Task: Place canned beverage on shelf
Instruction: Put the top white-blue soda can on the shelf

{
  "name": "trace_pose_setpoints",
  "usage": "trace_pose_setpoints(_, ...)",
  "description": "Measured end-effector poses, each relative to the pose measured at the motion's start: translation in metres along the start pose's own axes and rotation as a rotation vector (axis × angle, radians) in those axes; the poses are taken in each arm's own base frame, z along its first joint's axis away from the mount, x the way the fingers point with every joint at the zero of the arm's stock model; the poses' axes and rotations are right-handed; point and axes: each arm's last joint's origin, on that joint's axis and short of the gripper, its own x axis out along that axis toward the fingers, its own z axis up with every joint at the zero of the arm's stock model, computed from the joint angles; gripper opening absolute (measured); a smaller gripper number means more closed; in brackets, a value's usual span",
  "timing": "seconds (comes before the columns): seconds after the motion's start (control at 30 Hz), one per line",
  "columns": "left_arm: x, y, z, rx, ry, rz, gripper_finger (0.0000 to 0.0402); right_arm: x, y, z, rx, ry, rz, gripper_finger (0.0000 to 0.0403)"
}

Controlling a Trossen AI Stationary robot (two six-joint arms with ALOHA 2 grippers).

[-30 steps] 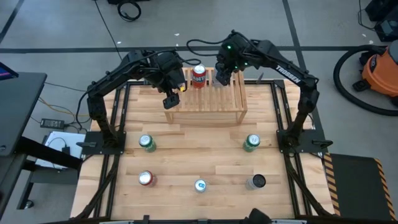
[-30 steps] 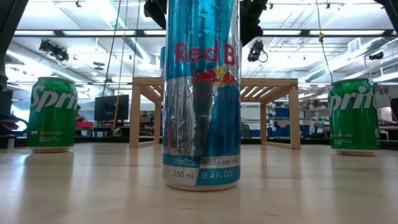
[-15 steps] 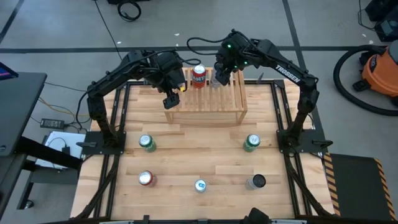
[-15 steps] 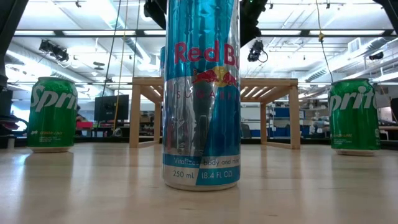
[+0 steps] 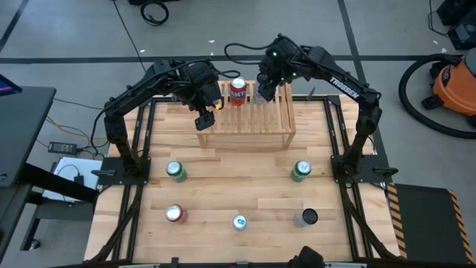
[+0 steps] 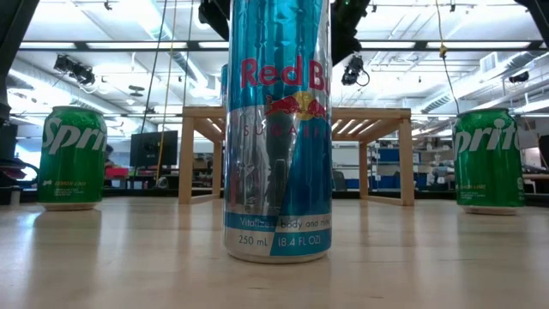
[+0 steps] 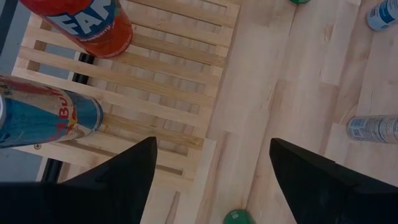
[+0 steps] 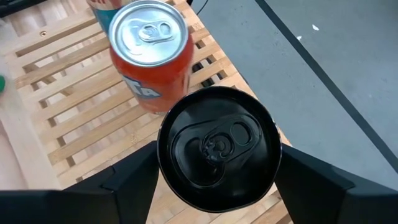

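Robotics laboratory or test workshop. Butcher-block wooden table [image 5: 238, 190] on a dark metal frame, with two arms bolted at its left and right edges, set on a grey concrete floor [image 5: 74, 30] crossed by painted lines. Loose black cables [image 5: 155, 10] beyond the far edge, an orange shop vacuum [image 5: 455, 80] past the far right corner, yellow-black hazard tape [image 5: 396, 216] beside the right edge. Seen level across the surface: open hall with exposed ceiling, strip lighting [image 6: 493, 47], monitors [image 6: 154, 148] and cluttered benches behind.
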Motion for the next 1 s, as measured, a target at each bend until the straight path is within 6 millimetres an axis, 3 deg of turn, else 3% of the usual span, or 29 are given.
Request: trace_pose_setpoints(1.0,0.0003,0.0,0.0001,0.002,0.001,0.0,0.0314,-0.002,-0.0022,0.0012,0.0,-0.015,0.043,0.0302)
